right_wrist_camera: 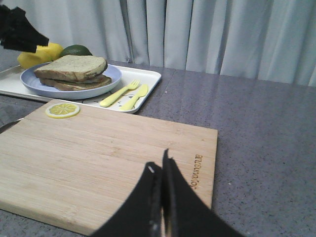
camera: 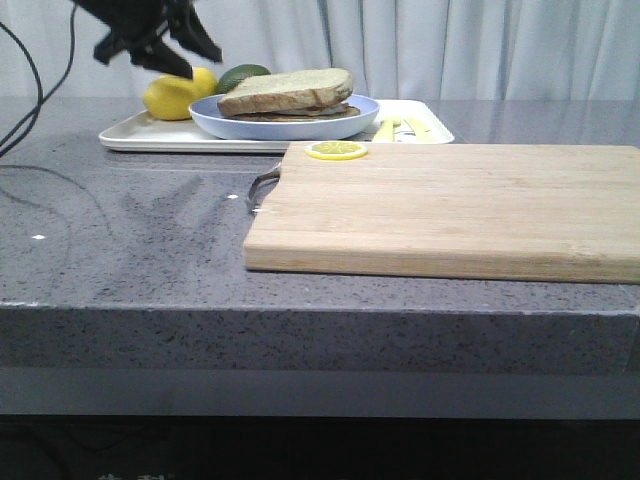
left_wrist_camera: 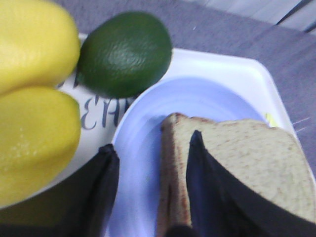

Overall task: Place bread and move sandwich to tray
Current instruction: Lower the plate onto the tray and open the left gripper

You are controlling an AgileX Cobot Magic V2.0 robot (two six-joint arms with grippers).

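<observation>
The sandwich (camera: 290,100) rests on a round light-blue plate (camera: 215,120), which stands on the white tray (camera: 130,135) at the back left. The bread (camera: 285,88) is its top slice, thick and greenish-tan with a brown crust. My left gripper (camera: 190,58) hangs open above the tray's left part, beside the plate. In the left wrist view that gripper (left_wrist_camera: 153,148) frames the plate rim (left_wrist_camera: 138,148) and the bread's crust edge (left_wrist_camera: 173,163) without touching them. My right gripper (right_wrist_camera: 160,168) is shut on nothing above the wooden board (right_wrist_camera: 98,158); it is outside the front view.
Yellow lemons (camera: 175,95) and a dark green fruit (camera: 242,73) lie on the tray behind the plate. A yellow fork and knife (right_wrist_camera: 121,94) lie at the tray's right end. A lemon slice (camera: 336,150) lies on the large wooden board (camera: 450,210). A curtain hangs behind.
</observation>
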